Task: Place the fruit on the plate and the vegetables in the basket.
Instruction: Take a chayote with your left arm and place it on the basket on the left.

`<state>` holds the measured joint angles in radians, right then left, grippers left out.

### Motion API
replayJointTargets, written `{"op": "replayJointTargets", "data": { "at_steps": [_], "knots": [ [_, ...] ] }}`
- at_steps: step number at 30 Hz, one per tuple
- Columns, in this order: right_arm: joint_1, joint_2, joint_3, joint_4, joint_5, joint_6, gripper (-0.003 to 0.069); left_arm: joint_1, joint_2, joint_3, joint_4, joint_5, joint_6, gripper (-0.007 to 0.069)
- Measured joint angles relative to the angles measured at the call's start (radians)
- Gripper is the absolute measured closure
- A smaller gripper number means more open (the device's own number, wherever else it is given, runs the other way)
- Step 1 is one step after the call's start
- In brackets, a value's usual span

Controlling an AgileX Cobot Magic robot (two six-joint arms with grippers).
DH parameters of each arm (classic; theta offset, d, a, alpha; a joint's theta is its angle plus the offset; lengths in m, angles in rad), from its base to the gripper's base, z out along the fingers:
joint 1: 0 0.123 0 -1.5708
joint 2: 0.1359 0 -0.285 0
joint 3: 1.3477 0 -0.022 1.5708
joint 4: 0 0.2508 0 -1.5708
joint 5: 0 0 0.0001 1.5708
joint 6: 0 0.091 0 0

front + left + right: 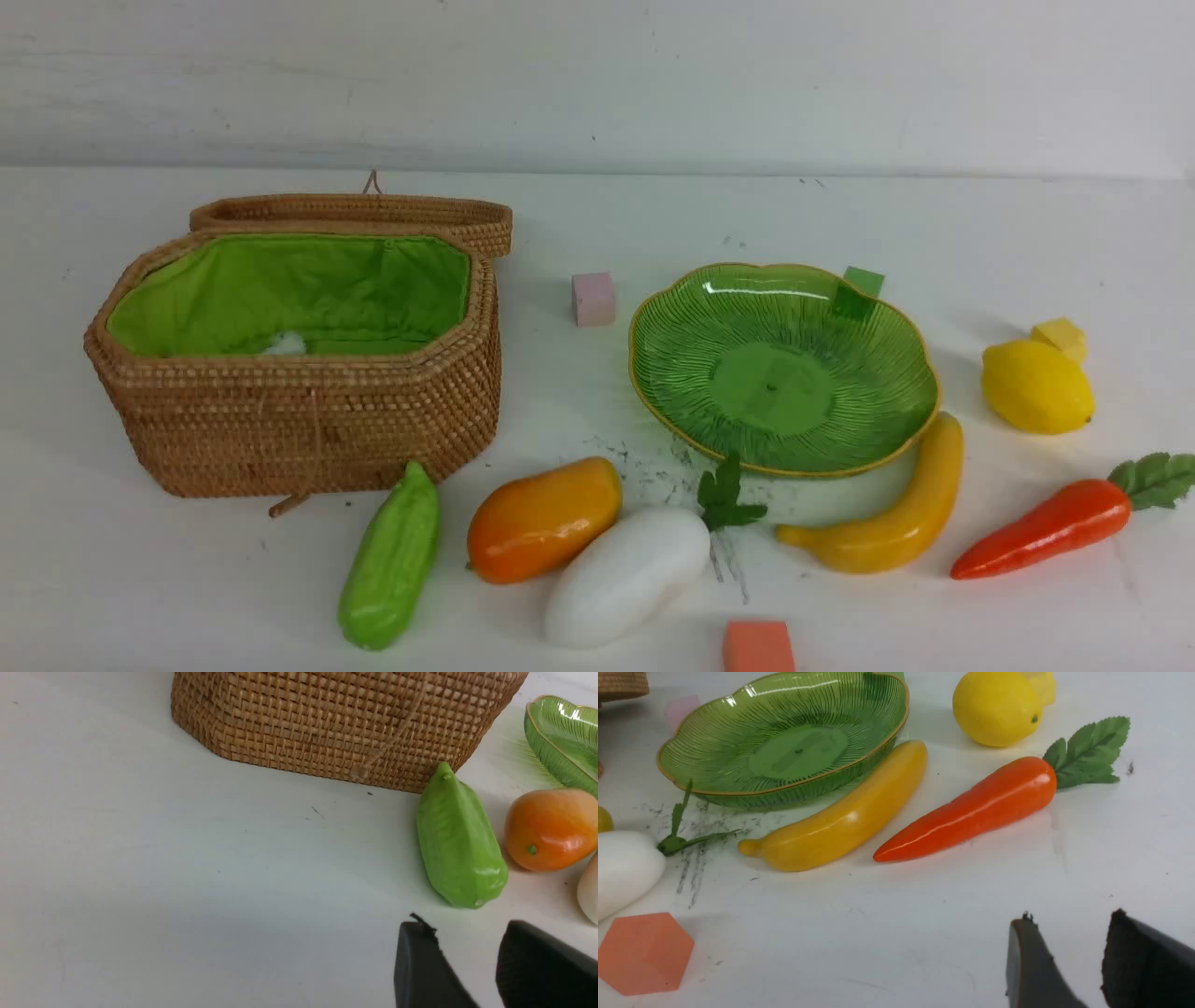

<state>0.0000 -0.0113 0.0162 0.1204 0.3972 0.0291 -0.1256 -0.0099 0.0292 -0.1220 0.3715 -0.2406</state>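
Note:
The basket [299, 411] stands open at the left, its lid laid back. The plate [653, 392] sits right of centre with nothing on it. In front lie the bitter gourd [390, 560], mango [544, 518], radish [627, 574], banana [887, 518] and carrot [1041, 527]; the lemon [1036, 385] is right of the plate. Neither gripper shows in the front view. My left gripper [467, 926] is open and empty, a little short of the bitter gourd [458, 844]. My right gripper [1071, 917] is open and empty, apart from the carrot [971, 807] and banana [840, 816].
A pink cube [594, 299] sits between basket and plate. A green cube [861, 285] is behind the plate, a yellow cube [1060, 334] behind the lemon, and an orange block [758, 647] at the front edge. A small white thing [285, 343] lies inside the basket.

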Motion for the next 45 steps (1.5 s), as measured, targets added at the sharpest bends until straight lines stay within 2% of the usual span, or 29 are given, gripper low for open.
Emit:
{"op": "replayJointTargets", "data": {
  "at_steps": [21, 26, 30, 31, 33, 36, 40, 45],
  "knots": [
    [0.0, 0.0, 0.001, 0.0, 0.0, 0.0, 0.0418, 0.0, 0.0, 0.0, -0.005, -0.014, -0.005, 0.0386],
    [0.0, 0.0, 0.001, 0.0, 0.0, 0.0, 0.0418, 0.0, 0.0, 0.0, -0.125, -0.117, -0.058, 0.0386],
    [0.0, 0.0, 0.001, 0.0, 0.0, 0.0, 0.0418, 0.0, 0.0, 0.0, -0.314, -0.211, -0.144, 0.0386],
    [0.0, 0.0, 0.001, 0.0, 0.0, 0.0, 0.0418, 0.0, 0.0, 0.0, -0.396, -0.258, -0.162, 0.0386],
    [0.0, 0.0, 0.001, 0.0, 0.0, 0.0, 0.0418, 0.0, 0.0, 0.0, -0.462, -0.326, -0.171, 0.0386],
    [0.0, 0.0, 0.001, 0.0, 0.0, 0.0, 0.0418, 0.0, 0.0, 0.0, -0.501, -0.417, -0.172, 0.039],
    [0.0, 0.0, 0.001, 0.0, 0.0, 0.0, 0.0418, 0.0, 0.0, -0.027, -0.497, -0.444, -0.174, 0.0462],
    [0.0, 0.0, 0.002, -0.006, -0.011, 0.0, 0.0418, 0.0, 0.0, -0.165, -0.414, -0.333, -0.161, 0.0638]
  ]
}}
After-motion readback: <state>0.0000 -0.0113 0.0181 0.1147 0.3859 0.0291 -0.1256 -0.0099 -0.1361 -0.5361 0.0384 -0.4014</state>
